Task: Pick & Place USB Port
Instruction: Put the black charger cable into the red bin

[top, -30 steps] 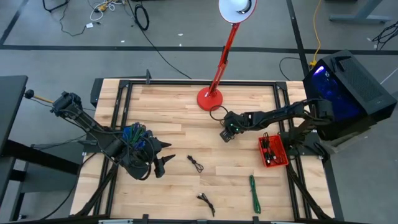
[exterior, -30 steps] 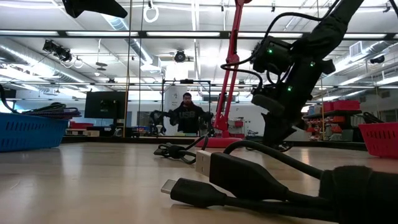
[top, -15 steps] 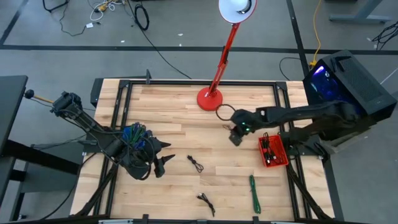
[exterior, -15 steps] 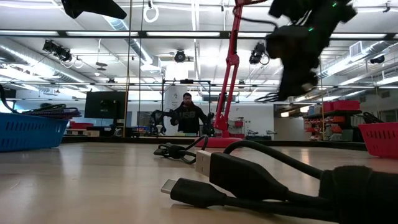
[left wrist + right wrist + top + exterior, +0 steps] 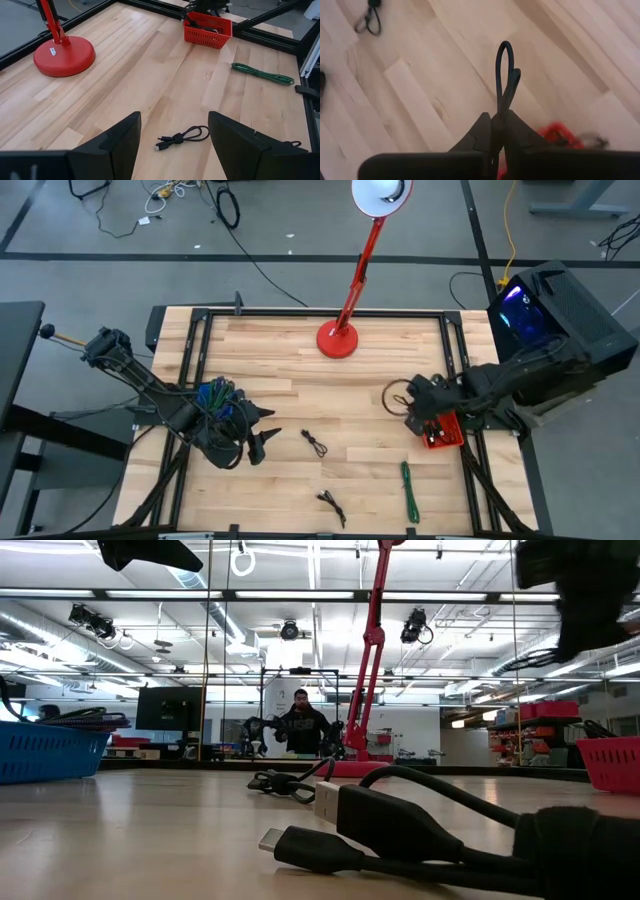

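My right gripper (image 5: 410, 402) hovers just left of the red basket (image 5: 441, 426), which stands at the table's right edge with cables in it. It is shut on a black USB cable (image 5: 394, 395) bundled into a loop. In the right wrist view the loop (image 5: 504, 70) sticks out past the shut fingers, with the red basket (image 5: 561, 136) below. In the low view this gripper (image 5: 585, 585) is a blur high up. My left gripper (image 5: 262, 432) waits open beside the blue basket (image 5: 214, 400), above a small black cable (image 5: 182, 137). My right gripper pinches the black USB cable at the base of its loop (image 5: 502, 109) between its two fingers (image 5: 482, 131). The loop sticks out beyond the fingertips, toward the table's left in the high view. The cable is lifted clear of the table.
A red lamp stands on its base (image 5: 338, 340) at the far middle. On the table lie a black cable (image 5: 315, 443), another black cable (image 5: 332, 505) near the front edge and a green cable (image 5: 408, 491). Connectors (image 5: 400, 830) fill the low view's foreground. A person (image 5: 301, 726) stands far behind.
My right gripper, shut on the black cable, has risen and swung from beside the lamp base toward the table's right and near side, ending next to the red basket. The cable has travelled with it, clear of the table.
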